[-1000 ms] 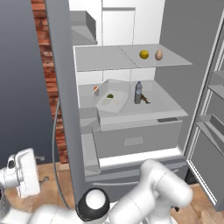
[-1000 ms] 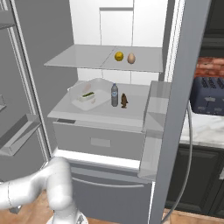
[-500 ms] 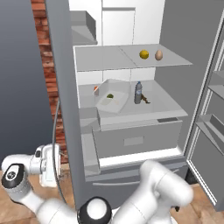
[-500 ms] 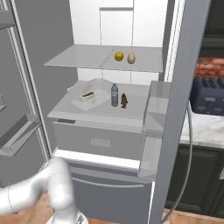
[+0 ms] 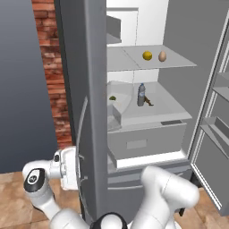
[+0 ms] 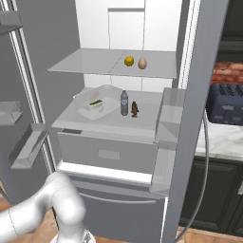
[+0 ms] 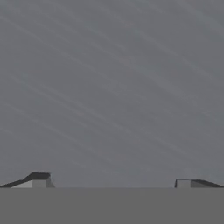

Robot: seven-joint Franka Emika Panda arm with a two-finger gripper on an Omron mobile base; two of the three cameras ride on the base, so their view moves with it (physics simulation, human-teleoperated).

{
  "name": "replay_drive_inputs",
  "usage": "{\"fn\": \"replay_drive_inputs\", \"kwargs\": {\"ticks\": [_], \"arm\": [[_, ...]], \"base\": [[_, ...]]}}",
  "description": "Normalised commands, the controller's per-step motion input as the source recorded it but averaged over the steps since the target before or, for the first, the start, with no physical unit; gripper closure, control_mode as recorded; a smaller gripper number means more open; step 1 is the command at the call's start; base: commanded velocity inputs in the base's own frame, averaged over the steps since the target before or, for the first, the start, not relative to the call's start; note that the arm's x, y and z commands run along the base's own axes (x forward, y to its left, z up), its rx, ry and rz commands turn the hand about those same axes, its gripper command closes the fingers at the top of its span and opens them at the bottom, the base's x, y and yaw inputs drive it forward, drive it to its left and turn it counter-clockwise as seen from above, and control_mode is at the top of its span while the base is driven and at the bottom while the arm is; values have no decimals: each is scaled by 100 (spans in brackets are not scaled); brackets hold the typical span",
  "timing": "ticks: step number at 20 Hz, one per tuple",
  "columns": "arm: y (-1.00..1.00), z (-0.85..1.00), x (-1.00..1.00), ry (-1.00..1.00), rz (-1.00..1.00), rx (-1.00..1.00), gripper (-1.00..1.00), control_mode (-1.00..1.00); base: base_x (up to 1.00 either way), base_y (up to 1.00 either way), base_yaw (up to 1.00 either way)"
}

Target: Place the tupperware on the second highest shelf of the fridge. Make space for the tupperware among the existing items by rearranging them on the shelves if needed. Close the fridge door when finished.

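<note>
A: White plastic, the tupperware (image 6: 95, 104): it sits inside the fridge (image 6: 187, 142) on the shelf under the yellow fruit (image 6: 129, 60) and egg (image 6: 142, 63), beside a bottle (image 6: 124, 103).

B: Handling?

A: Judged light, stiff, a bit slick. The wide rim on a long side looks like the best hold.

B: Hand?

A: Hand (image 7: 112, 181) spread wide, holding nothing, pressed up against the grey door (image 5: 85, 112). Next is probably to push it shut.

Left base view: behind-left of arm, facing forward into the fridge (image 5: 147, 112), left door edge close. Right base view: behind-right, same open shelves (image 6: 114, 64). Hand view: pressed near a flat grey door surface.
</note>
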Motion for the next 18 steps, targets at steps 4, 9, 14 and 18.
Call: {"fn": "replay_drive_inputs", "kwargs": {"ticks": [4, 9, 14, 18], "arm": [[-47, 0, 0, 0, 0, -9, -100, -100], [-37, 0, 0, 0, 0, -10, -100, -100], [-31, 0, 0, 0, 0, -11, -100, -100], [-52, 0, 8, -1, 1, -7, -100, -100]], "base": [[0, 0, 0], [0, 0, 0], [0, 0, 0], [0, 0, 0]]}}
